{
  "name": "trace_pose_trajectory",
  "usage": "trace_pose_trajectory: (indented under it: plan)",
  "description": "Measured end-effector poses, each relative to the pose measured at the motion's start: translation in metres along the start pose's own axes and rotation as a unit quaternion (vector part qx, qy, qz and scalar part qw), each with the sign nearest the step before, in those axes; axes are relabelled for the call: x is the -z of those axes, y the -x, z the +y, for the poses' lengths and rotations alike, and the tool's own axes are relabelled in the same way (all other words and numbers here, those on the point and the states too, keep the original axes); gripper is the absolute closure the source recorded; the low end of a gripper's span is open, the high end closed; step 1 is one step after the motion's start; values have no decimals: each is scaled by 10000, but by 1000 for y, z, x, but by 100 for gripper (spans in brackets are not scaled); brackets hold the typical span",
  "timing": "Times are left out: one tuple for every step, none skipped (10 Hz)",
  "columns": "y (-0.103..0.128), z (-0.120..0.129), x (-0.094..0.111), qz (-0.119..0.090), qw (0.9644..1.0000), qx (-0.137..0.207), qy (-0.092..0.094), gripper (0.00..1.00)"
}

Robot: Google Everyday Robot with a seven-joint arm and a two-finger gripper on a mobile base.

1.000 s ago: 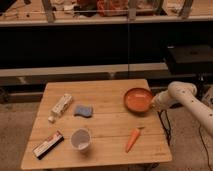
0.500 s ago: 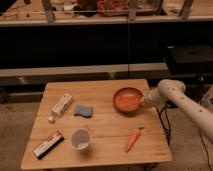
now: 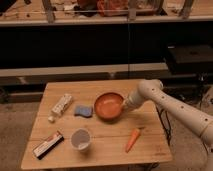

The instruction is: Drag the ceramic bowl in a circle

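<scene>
Now, left to right: a bar point(image 3: 48, 145) lies at the table's point(image 3: 110, 152) front-left corner, a tube point(image 3: 61, 106) behind it, a cup point(image 3: 80, 139) at the front, and a sponge point(image 3: 83, 110) just left of the bowl point(image 3: 109, 105). The bowl sits near the table's middle, having shifted leftward from the right edge over the last second. The gripper point(image 3: 125, 106) touches the bowl's right rim; whether it is clenched on the rim or merely pushing, I cannot tell. A carrot point(image 3: 132, 140) lies front-right, apart. Judgement: the drag is under way, with the circle only partly traced and the sponge close enough to be struck.
</scene>
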Motion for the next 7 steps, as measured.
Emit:
trace_pose_trajectory:
  plan:
    - [8, -3, -1, -21, 10000, 24, 33, 100]
    - [15, -1, 0, -32, 10000, 30, 66, 100]
    - [19, 4, 3, -37, 9999, 23, 91, 100]
    - [23, 15, 8, -40, 9999, -8, 124, 100]
    - [25, 30, 16, -43, 9999, -12, 153, 100]
    - [26, 48, 25, -41, 9998, -31, 183, 100]
    - [25, 71, 36, -28, 9997, -75, 214, 100]
